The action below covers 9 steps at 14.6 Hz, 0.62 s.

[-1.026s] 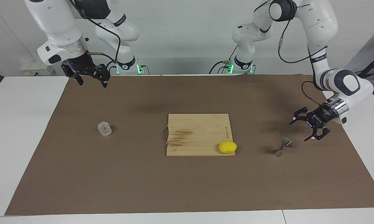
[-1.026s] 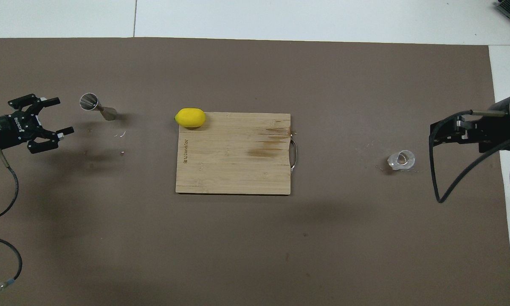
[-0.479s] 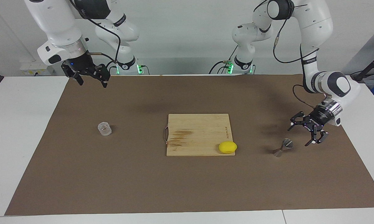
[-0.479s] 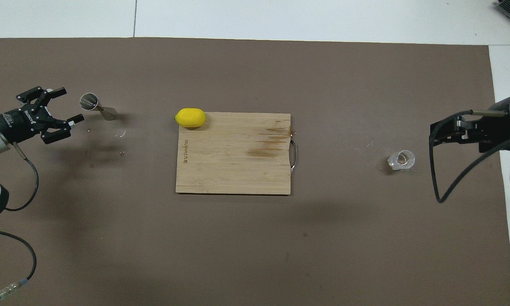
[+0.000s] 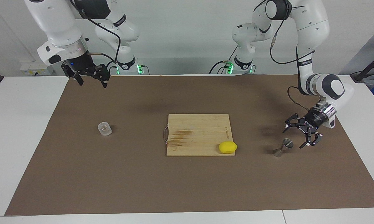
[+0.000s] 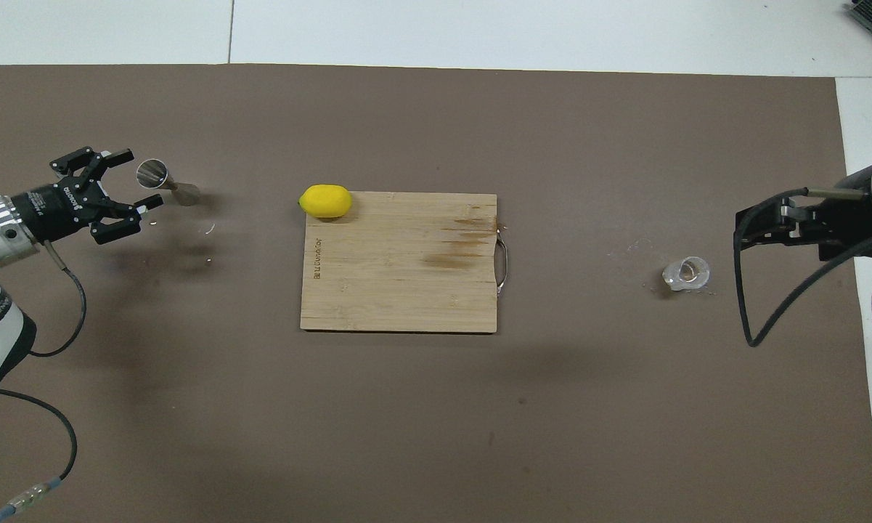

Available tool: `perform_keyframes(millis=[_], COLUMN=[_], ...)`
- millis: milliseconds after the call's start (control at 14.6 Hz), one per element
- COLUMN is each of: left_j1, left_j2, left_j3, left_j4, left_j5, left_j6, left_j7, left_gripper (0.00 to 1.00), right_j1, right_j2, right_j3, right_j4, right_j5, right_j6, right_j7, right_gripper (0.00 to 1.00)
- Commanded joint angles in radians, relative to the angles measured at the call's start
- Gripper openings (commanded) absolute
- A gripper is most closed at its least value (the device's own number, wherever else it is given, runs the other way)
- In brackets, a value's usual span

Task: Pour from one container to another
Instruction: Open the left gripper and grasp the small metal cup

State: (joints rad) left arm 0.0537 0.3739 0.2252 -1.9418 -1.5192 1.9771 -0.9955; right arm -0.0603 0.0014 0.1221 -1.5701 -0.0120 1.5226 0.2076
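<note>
Overhead view cuts off most of both arms: only the wrist and hand of the left gripper show, and the right gripper is just a dark bracket with a cable loop at the frame edge, its tips hard to make out there. Facing view shows the right gripper hanging high over the mat at the robots' edge, right arm's end, waiting, jaws spread, holding nothing.

Left gripper, tilted down, sits just beside the jigger, jaws wide, one finger either side of the upper cone in the overhead view; contact can't be confirmed, looks apart in the facing view.

Jigger: grey steel, hourglass, two cones on a narrow waist, standing on the mat at the left arm's end; the open top cone reads as a shiny ring from above.

Clear cup: squat, thick-walled cylinder, transparent, on the mat at the right arm's end, well apart from the jigger. Contents can't be made out; something brownish shows inside it from above.

Between them: a wooden cutting board, flat, rectangular, stained, with a metal handle toward the cup. A smooth yellow lemon sits on its corner toward the jigger.

Bench is white, under the matte brown mat.
</note>
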Motion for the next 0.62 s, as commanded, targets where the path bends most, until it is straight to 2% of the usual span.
perform_keyframes(millis=[0, 547], left_j1=[-0.025, -0.014], left_j2=[0.005, 0.031], left_j3=[0.008, 0.005], left_j4=[-0.014, -0.006], left_j5=[-0.035, -0.049], left_j6=[0.042, 0.043], left_j7=[0.0, 0.015], left_gripper=[1.0, 1.0], right_j1=[-0.016, -0.016], right_j2=[-0.02, -0.02], right_j3=[0.008, 0.008], right_j4=[-0.021, -0.021], right_j5=[0.023, 0.023], right_j6=[0.007, 0.007], right_j7=[0.007, 0.007], right_gripper=[1.0, 1.0])
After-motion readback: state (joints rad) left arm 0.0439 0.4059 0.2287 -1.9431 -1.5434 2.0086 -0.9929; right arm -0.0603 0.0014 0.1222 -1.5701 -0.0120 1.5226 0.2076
